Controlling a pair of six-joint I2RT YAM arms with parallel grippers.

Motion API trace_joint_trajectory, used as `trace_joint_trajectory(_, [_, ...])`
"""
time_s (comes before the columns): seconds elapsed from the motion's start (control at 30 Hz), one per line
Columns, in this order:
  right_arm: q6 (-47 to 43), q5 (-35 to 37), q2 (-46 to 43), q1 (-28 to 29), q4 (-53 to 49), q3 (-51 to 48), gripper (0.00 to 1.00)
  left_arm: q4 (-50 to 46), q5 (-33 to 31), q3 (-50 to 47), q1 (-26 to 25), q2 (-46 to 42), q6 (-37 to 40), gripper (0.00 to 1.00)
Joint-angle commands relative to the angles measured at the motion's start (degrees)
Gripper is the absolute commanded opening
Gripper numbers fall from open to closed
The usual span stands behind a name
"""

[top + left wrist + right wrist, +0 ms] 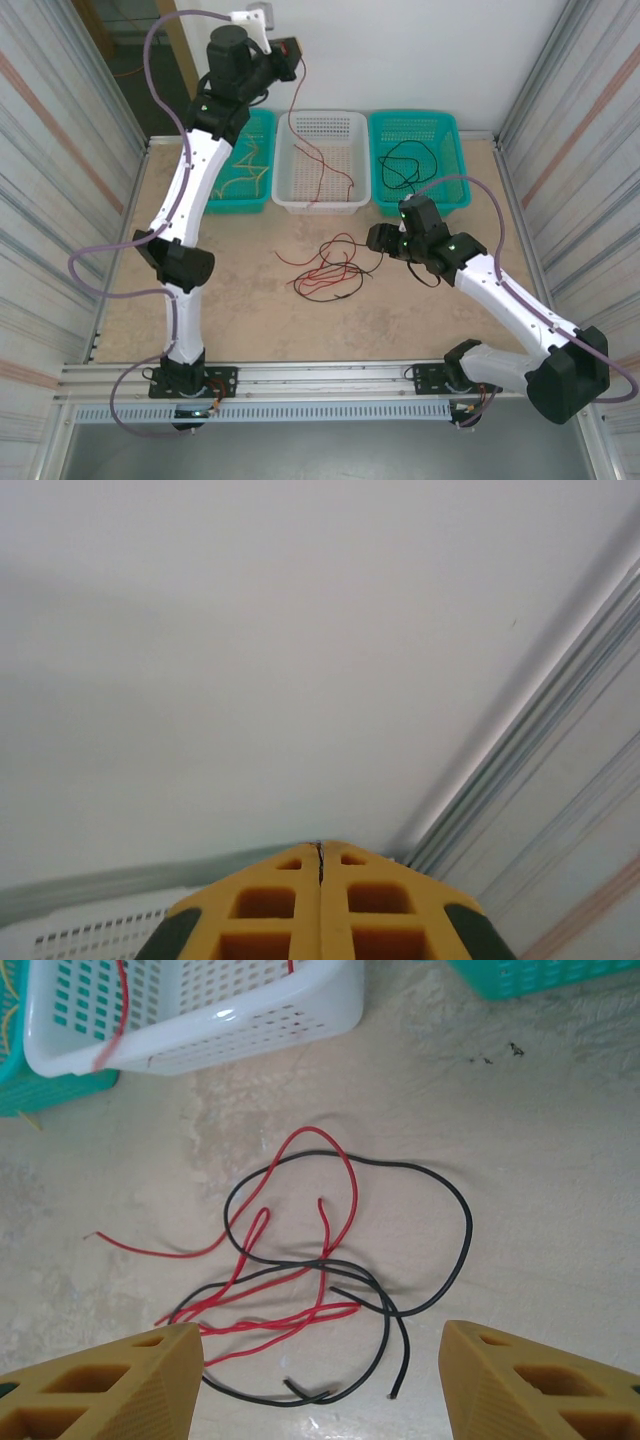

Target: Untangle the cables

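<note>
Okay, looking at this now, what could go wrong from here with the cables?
1. The open right end effector hovers over the red-and-black tangle; closing may pinch several strands and tighten it.
2. The red cable hanging from the shut left end effector over the white basket could trail across the rim when released.

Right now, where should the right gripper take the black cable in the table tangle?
Probably its wide outer loop, at the right of the tangle in the right wrist view: there the black cable lies alone, clear of the red cables. Come from above, open right gripper straddling it.
</note>
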Motion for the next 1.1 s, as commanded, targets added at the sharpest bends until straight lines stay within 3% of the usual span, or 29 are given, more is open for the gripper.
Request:
trace_joint_trajectory(0.0, [-1.08,0.45,-0.33,-0.31,-0.73,0.21,0.63,3.92,0.05,2.62,0.76,1.96,-3.44,0.00])
trace_joint_trajectory(0.37, [-1.60,-0.90,1.81,-0.40,0.75,0.02,0.63,1.87,1.06,-12.55,0.58,4.28,-3.56,0.00])
trace_joint_trajectory(0.43, [-1.60,-1.44,2.41,-0.40,1.28,0.00,0.63,0.49,0.36,-14.55,0.54,5.00,-3.80,0.36])
trace_joint_trajectory(0.47, [-1.61,-1.78,2.74,-0.40,1.39,0.11,0.63,-0.06,0.54,-15.14,0.58,5.22,-4.17,0.48])
trace_joint_trajectory(0.57, [-1.69,-2.56,3.64,-0.35,1.91,0.46,0.63,-1.02,2.74,-16.45,0.45,4.79,-4.45,0.73])
trace_joint_trajectory(0.77, [-1.44,-3.66,5.81,-0.16,3.38,0.96,0.62,-2.31,0.36,-21.35,-0.46,-2.85,-0.95,0.73])
trace_joint_trajectory(0.93, [-0.62,-5.05,8.37,0.68,5.58,1.15,0.62,-8.93,2.70,-26.36,-1.05,-9.47,1.89,0.68])
trace_joint_trajectory(1.07, [-0.73,-5.10,11.66,2.42,5.88,2.58,0.62,-7.22,1.46,-42.58,-2.49,-21.78,3.23,0.66])
